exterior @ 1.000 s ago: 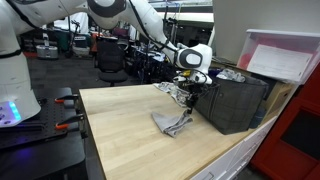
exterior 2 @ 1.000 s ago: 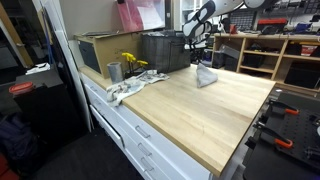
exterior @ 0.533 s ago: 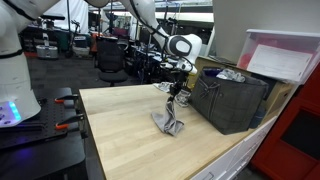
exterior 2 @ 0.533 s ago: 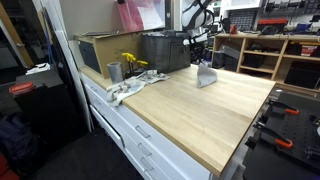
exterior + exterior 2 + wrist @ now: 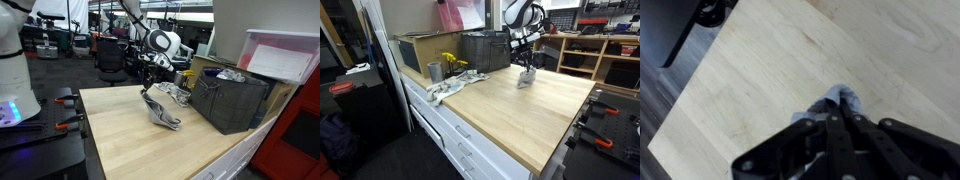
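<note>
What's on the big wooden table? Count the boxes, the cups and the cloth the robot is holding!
Boxes: 2 (dark grey crate, brown open-topped box)
Cups: 1 (small metal cup)
Cloths in the gripper: 1 (grey crumpled cloth)
Total: 4

Pale wooden benchtop (image 5: 115, 135), grey cloth (image 5: 162, 115) hanging from the pinched fingers (image 5: 832, 135) with its lower end crumpled on the wood just below them, dark crate (image 5: 235, 100) well clear of the fingers, pale rag (image 5: 448, 88) and metal cup (image 5: 434, 71) well away from them.
</note>
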Controlling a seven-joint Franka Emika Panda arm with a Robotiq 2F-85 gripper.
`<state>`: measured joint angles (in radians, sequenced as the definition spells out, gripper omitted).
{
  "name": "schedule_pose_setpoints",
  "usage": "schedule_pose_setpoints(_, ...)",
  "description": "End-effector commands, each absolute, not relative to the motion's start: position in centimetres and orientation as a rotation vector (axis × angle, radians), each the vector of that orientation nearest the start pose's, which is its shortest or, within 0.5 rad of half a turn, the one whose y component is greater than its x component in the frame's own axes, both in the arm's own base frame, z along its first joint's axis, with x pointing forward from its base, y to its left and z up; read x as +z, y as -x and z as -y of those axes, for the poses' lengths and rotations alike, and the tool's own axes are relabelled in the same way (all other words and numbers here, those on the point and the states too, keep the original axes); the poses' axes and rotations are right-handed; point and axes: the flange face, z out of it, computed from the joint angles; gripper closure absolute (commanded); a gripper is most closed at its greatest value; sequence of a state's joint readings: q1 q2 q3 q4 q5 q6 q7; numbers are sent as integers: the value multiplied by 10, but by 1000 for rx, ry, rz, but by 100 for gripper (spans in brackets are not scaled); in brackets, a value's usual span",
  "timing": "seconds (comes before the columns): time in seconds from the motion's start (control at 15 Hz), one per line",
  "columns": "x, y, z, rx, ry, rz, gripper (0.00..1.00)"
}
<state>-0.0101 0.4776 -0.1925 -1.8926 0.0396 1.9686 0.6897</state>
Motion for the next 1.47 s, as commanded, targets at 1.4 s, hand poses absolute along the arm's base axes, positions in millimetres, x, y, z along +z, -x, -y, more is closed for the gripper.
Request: schedule_pose_setpoints(1.4,482,-507,144,55,2841,-1618,99)
